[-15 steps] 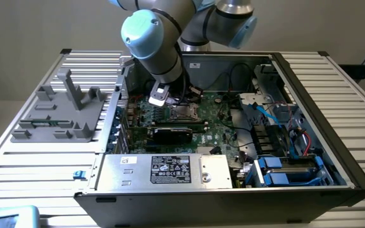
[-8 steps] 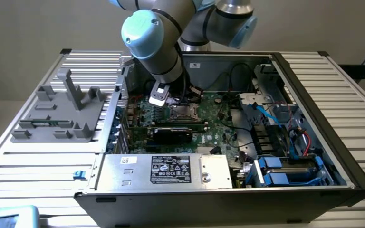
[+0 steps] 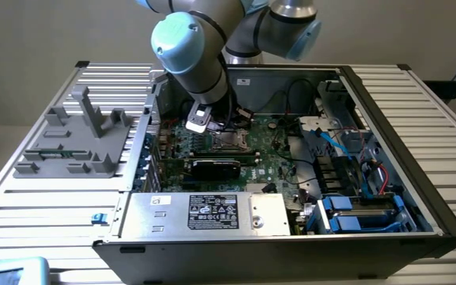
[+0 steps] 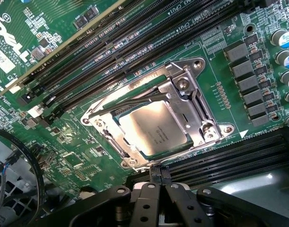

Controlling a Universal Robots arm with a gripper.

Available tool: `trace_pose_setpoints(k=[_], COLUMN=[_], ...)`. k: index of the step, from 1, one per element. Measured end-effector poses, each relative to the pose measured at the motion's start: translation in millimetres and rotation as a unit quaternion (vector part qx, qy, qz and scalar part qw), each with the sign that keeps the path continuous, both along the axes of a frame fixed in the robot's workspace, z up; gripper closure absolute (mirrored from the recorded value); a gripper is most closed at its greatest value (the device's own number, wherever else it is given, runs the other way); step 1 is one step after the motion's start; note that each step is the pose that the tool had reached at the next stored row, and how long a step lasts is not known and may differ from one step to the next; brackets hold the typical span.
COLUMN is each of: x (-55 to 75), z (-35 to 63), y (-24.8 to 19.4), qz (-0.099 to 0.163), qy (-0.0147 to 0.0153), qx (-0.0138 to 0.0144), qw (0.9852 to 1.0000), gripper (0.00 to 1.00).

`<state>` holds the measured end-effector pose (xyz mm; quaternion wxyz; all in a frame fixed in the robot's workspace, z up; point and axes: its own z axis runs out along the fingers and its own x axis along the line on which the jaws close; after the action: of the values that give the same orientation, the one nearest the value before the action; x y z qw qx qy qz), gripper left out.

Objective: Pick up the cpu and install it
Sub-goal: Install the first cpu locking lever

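Cpu (image 4: 155, 128): dull silver-beige top, thin dark rim. Socket frame (image 4: 201, 101): bright silver. Motherboard (image 4: 75, 156): green, fine printed traces. Memory slots (image 4: 111, 52): black. Power supply (image 3: 204, 212): silver, black label. Arm (image 3: 192, 56): pale blue and grey. Gripper (image 4: 158, 177): black.

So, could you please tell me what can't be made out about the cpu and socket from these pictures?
- Exterior view: the cpu socket is partly covered by the arm, and the chip there is too small to pick out.
- Wrist view: the print on the cpu is too small to read.
- Wrist view: whether the cpu is fully seated can't be told; the metal socket frame overlaps its edges.
- Wrist view: the gripper is cut off by the picture's edge.
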<state>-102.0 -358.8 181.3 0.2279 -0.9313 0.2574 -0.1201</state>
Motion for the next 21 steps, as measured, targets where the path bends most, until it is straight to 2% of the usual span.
trace_pose_setpoints(k=[21], x=[1.5], z=[-1.3], y=[0.0], qz=[0.0], qy=[0.0], qx=[-0.0005], qw=[1.0], gripper=[0.89])
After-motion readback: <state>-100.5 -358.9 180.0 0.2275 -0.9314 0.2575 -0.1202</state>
